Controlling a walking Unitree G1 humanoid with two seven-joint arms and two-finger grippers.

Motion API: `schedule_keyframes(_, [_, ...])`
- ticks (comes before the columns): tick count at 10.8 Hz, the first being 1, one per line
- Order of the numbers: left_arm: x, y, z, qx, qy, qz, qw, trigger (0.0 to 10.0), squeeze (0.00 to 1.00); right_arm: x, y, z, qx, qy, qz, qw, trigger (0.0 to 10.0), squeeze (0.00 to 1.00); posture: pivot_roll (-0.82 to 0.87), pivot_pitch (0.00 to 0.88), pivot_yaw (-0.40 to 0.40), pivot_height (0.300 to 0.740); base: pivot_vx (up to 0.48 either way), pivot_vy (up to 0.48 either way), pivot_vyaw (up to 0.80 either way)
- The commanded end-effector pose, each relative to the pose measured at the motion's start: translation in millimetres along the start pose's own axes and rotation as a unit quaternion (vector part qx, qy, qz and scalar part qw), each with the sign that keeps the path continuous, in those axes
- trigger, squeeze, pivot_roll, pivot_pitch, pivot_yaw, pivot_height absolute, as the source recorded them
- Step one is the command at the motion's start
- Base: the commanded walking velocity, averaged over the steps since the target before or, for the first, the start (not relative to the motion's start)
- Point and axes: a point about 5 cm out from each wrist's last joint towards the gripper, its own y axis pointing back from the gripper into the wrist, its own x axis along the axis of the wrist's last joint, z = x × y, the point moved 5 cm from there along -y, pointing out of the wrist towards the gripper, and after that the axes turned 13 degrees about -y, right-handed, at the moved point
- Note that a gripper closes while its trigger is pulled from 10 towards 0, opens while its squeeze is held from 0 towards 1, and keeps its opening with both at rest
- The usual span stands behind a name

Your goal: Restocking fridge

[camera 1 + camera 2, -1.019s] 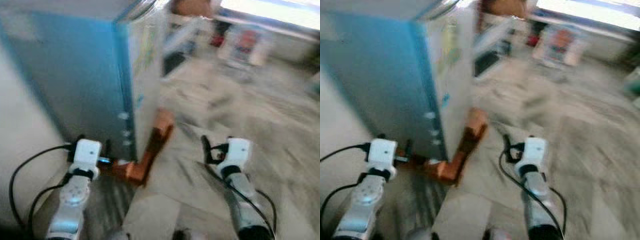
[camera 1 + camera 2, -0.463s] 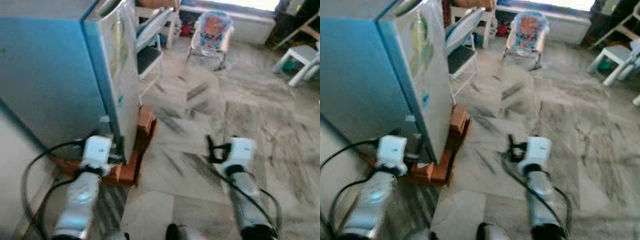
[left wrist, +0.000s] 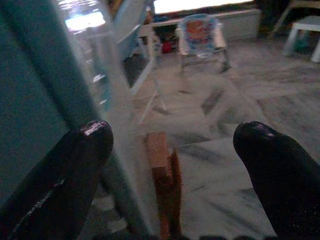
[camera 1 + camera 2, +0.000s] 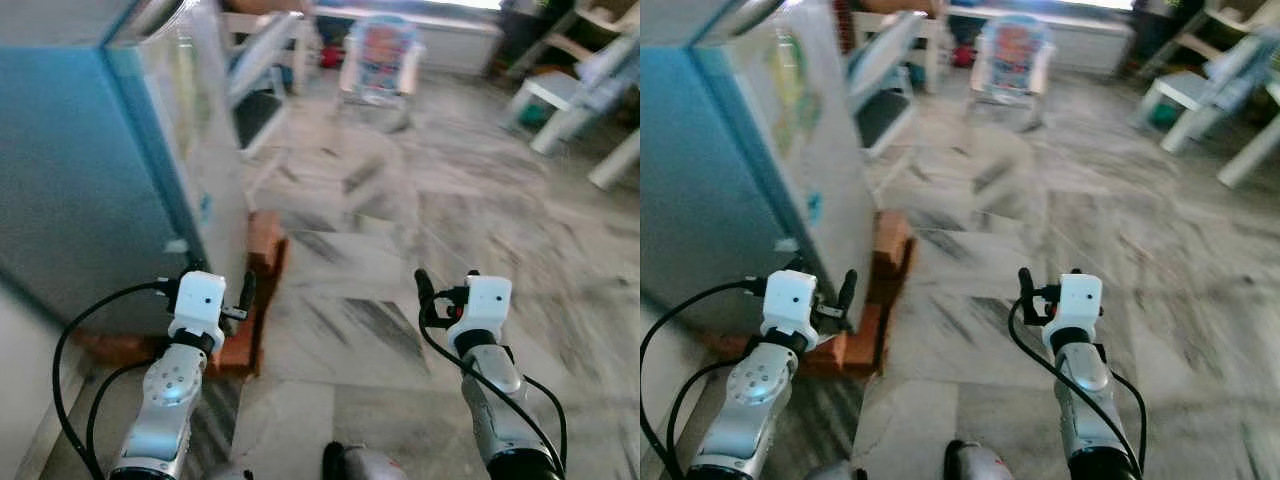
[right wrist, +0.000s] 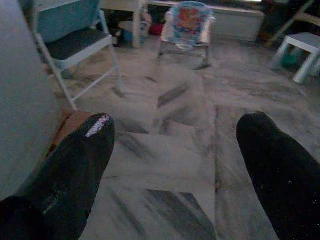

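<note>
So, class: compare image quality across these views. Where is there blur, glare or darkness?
Eye views: motion blur smears the chair and marble floor, while the left gripper and right gripper stay fairly sharp; the window strip up top is blown out. Left wrist view: dim, with glare on the fridge front. Right wrist view: dark, with soft, close fingers.
</note>
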Motion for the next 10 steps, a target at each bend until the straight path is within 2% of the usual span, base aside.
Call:
schedule_keyframes(1, [-5.5, 3.2, -1.1, 0.0, 0.0, -0.01, 1.0, 10.0, 0.0, -0.2, 2.9, 5.1, -0.006, 0.007, 0.001, 1.0, 10.0, 0.0, 0.13, 0.059, -0.051, 0.74, 0.375, 0.0, 0.0])
schedule_keyframes(6, [-9.0, 3.6, -3.6, 0.004, -0.003, -0.013, 1.0, 10.0, 0.0, -0.1, 2.8, 6.3, -0.005, 0.01, -0.001, 1.0, 10.0, 0.0, 0.12, 0.064, -0.058, 0.74, 0.413, 0.0, 0.0])
schedule_keyframes(10, [-17.9, 8.1, -3.9, 0.013, -0.018, -0.03, 0.999, 10.0, 0.0, -1.6, 3.7, 6.3, -0.003, 0.012, -0.005, 1.0, 10.0, 0.0, 0.13, 0.068, -0.063, 0.74, 0.0, 0.0, 0.0])
